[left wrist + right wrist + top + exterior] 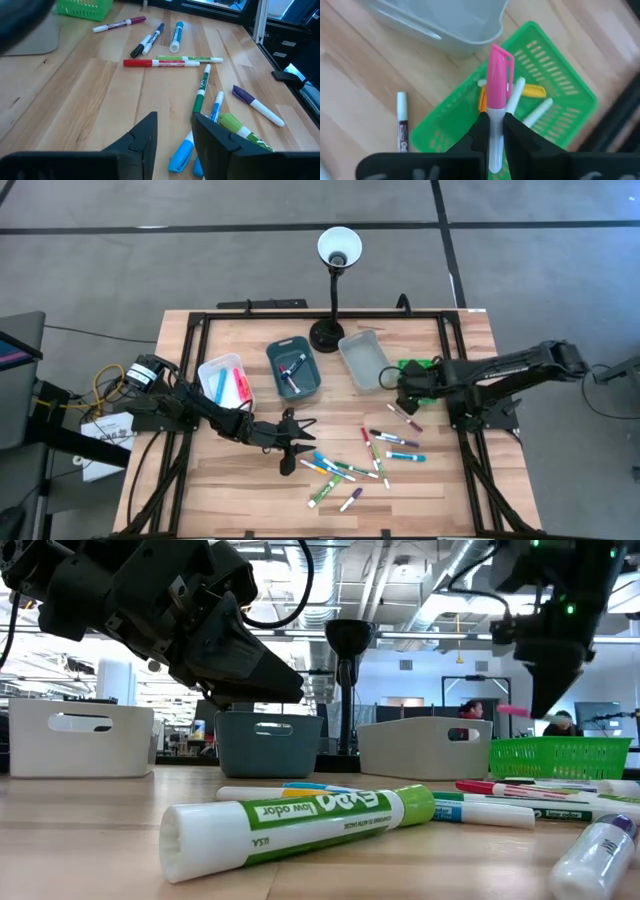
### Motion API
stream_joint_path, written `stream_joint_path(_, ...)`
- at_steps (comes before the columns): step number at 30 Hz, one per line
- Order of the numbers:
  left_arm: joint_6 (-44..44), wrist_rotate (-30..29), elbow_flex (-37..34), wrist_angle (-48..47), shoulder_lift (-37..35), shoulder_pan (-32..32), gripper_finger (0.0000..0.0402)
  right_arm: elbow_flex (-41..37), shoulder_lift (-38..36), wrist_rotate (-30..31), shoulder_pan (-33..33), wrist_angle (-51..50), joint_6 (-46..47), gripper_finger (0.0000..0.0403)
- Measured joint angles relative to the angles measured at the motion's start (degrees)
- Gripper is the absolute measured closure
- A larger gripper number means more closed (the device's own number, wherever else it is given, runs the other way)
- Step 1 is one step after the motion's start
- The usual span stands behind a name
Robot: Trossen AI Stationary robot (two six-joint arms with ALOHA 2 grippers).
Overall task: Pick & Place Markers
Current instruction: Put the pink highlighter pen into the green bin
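Counted on the table:

- Three plastic bins: one white bin (205, 370), one teal bin (271, 360), one grey bin (362, 362).
- One green basket (412, 366).
- One lamp (339, 248).
- Two arms: left arm (190, 410), right arm (500, 370).
- Loose markers (352, 470): about a dozen, exact figure not readable.
- One pink marker (496, 75) raised above the basket.
- At least four more sticks (520, 95) lying inside the basket.
- Bin contents not countable.

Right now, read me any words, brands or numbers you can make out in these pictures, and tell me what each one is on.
"EXPO", upside down in the low view, on the green marker.
"low odor", same marker, also upside down.
"USA", same marker, near its white end.
Print on the other markers and on the maroon marker is too small to read.
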Motion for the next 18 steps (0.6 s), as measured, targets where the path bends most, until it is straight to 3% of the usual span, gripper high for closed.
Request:
stream_joint_path(10,0.00,1.95,0.00,-0.02,0.00,0.01,0.0284,-7.27,-0.98,-0.58,-4.41,7.15,-0.61,0.0359)
stream_joint_path(14,0.00,1.97,0.00,-0.04,0.00,0.02,0.0284,-9.21,-0.98,-0.57,-4.75,8.03,4.22,0.0352)
stream_joint_path(18,0.00,5.00,0.00,-0.04,0.00,0.02,0.0284,-10.08,-0.98,-0.45,-3.82,9.08,3.31,0.0341)
